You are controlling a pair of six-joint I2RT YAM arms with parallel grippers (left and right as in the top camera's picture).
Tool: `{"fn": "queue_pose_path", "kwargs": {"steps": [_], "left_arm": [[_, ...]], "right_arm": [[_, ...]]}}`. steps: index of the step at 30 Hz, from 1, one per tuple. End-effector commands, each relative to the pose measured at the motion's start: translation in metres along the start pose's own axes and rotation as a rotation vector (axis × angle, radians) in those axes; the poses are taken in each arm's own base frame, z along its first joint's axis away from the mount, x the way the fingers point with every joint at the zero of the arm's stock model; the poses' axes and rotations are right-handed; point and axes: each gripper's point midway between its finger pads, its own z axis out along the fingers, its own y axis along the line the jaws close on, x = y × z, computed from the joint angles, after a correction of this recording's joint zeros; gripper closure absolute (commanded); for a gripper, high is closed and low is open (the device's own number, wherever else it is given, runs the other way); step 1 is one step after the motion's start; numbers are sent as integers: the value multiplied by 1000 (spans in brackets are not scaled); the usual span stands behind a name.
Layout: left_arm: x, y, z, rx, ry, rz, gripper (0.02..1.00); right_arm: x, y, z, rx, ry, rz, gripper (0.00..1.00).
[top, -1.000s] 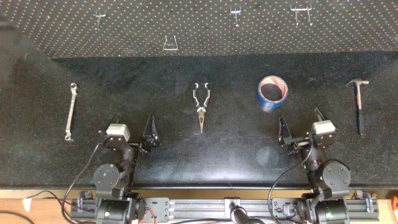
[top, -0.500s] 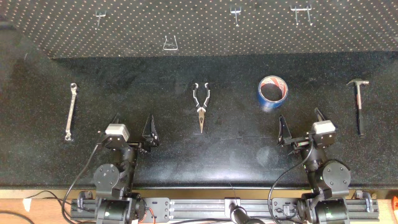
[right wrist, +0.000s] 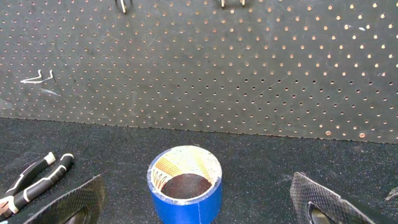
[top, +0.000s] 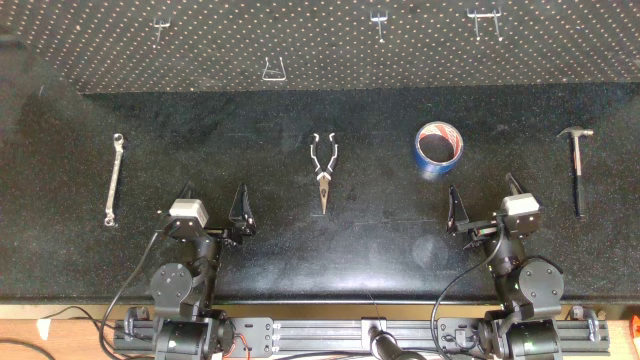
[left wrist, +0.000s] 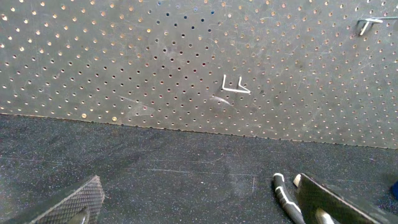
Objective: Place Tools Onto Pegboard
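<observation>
Gaping wide, left hand point(top: 213, 197) and right hand point(top: 482, 193) flank pliers point(top: 323, 183); top view adds wrench point(top: 113, 180) and hammer point(top: 576, 175).

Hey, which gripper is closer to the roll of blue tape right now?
Right. The right gripper sits just short of the blue tape; the left gripper is well off to the other side, past the pliers.

A black, speckled mat point(top: 300, 250) formed the work surface. At the mat's far edge a dark pegboard point(top: 560, 50) rose as the back wall and met the mat in a straight seam. Many of its holes shone pale or orange. Faint scratches and a dull sheen marked the mat's middle. Along the mat's near edge ran a strip of light wood point(top: 20, 308), and past that strip lay a metal rail point(top: 310, 328).
</observation>
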Motion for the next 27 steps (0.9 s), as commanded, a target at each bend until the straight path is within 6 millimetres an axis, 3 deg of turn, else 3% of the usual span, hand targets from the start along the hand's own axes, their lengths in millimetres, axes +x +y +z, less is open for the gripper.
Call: {"fn": "queue_pose_path", "kwargs": {"steps": [1, 13, 15, 17, 19, 21, 23, 25, 27], "left_arm": [[1, 2, 0, -12, 0, -9, 23], [1, 2, 0, -9, 1, -9, 20], [5, 3, 1, -16, 19, 102, 25], [28, 25, 8, -91, 184, 263, 25], [29, 66, 20, -244, 475, 241, 25], [31, 77, 22, -277, 704, 198, 25], [19, 96, 22, -358, 927, 167, 25], [-2, 121, 32, -434, 967, 208, 25], [-8, 150, 33, -468, 973, 242, 25]], "right_arm": [[0, -1, 0, 9, -3, 14, 27], [0, -1, 0, 9, -3, 14, 25], [0, -1, 0, 9, -3, 14, 25], [0, -1, 0, 9, -3, 14, 25], [0, -1, 0, 9, -3, 14, 25], [0, -1, 0, 9, -3, 14, 25], [0, -1, 0, 9, -3, 14, 25], [0, -1, 0, 9, -3, 14, 25], [0, -1, 0, 9, -3, 14, 25]]}}
